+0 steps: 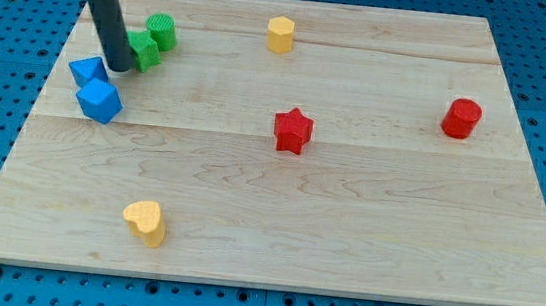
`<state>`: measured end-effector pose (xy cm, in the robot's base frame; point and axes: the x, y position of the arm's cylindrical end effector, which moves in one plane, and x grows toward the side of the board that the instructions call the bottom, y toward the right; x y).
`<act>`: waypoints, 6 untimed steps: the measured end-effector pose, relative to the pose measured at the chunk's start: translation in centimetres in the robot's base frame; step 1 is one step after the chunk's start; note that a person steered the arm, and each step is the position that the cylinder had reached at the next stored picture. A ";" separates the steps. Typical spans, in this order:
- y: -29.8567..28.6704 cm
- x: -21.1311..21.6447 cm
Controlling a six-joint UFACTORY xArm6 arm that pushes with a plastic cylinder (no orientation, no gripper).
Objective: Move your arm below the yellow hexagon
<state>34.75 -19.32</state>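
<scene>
Since the rod has no fingers and my tip (121, 66) touches the green block (143, 50), steer right, stopping just below the yellow hexagon (280, 34).

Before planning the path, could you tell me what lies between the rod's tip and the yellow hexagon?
In the camera view, my tip sits against the green blocks; right of them only bare board stretches to the yellow hexagon.

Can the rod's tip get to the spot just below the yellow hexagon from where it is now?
Probably yes. My tip sits at the view's upper left among the green blocks and blue blocks. The bare board lies between it and the yellow hexagon; the red star sits lower, off the path.
</scene>
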 end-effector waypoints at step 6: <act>9.1 -15.6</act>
<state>19.15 -10.20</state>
